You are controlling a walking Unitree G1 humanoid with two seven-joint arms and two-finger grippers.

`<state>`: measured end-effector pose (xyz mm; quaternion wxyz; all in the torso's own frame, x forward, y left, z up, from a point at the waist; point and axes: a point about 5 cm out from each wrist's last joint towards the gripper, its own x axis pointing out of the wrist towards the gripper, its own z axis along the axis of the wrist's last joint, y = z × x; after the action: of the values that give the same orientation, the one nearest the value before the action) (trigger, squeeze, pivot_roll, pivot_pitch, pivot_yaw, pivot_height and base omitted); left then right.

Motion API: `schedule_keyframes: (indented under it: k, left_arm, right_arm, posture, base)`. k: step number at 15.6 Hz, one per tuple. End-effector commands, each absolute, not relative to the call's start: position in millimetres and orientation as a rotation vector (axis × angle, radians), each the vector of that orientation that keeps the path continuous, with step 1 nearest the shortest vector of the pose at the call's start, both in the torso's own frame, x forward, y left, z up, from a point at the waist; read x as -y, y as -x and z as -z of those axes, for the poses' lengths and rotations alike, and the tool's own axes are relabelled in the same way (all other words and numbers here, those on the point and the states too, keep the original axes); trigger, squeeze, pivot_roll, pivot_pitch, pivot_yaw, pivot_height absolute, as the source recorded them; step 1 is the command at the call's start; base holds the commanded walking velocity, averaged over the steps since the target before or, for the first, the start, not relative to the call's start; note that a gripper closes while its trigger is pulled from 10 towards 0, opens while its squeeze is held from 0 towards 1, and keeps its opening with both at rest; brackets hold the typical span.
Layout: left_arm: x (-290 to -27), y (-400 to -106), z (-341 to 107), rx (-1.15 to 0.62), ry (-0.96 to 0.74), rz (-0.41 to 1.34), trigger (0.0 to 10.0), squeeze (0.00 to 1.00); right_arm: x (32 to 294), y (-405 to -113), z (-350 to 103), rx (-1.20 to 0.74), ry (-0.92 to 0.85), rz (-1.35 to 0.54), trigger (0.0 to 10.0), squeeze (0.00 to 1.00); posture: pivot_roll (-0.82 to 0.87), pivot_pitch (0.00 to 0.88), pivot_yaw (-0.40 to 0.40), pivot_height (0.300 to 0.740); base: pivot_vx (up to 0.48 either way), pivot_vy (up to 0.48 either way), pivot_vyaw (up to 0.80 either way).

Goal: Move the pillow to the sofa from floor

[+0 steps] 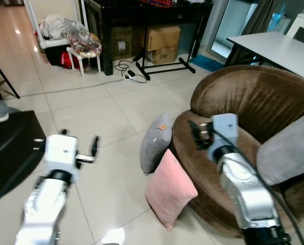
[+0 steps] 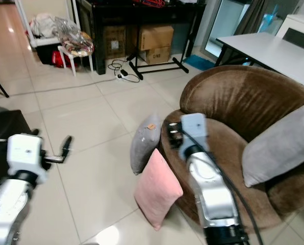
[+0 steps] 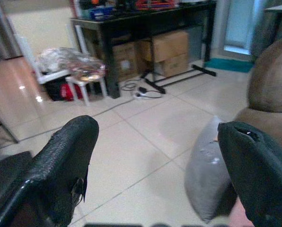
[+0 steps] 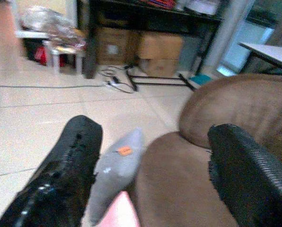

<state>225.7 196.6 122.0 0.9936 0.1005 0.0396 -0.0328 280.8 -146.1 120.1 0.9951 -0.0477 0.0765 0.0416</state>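
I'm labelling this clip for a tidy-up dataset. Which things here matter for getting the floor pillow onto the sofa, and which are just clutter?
Job:
pink pillow, leaning on the sofa front
grey pillow, standing behind it
brown sofa
left gripper, open
right gripper, open, over the seat

Lying about:
cardboard boxes
power strip and cables
white table
grey cushion already on the sofa

1. The silver left arm reaches forward, its left gripper (image 1: 79, 144) level, black fingers spread wide apart.
2. The silver right arm extends forward, its right gripper (image 1: 199, 133) likewise gaping, empty.
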Motion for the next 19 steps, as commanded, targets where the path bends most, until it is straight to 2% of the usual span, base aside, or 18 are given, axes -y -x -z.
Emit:
schedule_keyframes:
  k: [1,12,14,19]
  left_arm:
    - [-199.0,-225.6,-124.8,-0.072,-0.205,0.064,10.0,0.0]
    - [-199.0,-229.8,-124.0,-0.069,-0.22,0.089,10.0,0.0]
    - [-199.0,-232.5,-123.6,-0.071,-0.227,0.103,10.0,0.0]
    - [-199.6,-232.9,-123.0,-0.076,-0.242,0.125,10.0,0.0]
  right_arm:
    - [145.6,-282.1,-121.1,-0.158,0.095,-0.074,10.0,1.0]
    - [156.9,-281.6,-119.1,-0.151,0.074,0.005,10.0,1.0]
    - [159.7,-280.0,-118.7,-0.148,0.063,0.016,10.0,1.0]
    - [153.0,-279.9,-118.2,-0.144,0.063,-0.021,10.0,1.0]
  posture:
    - [0.06,0.0,-0.099,0.74]
    - [0.04,0.0,-0.077,0.74]
    - [0.04,0.0,-0.066,0.74]
    - [0.04,0.0,-0.034,0.74]
  base:
    - [0.289,0.0,0.0]
    - [0.291,0.0,0.0]
    - [0.287,0.0,-0.8]
    - [0.283,0.0,0.0]
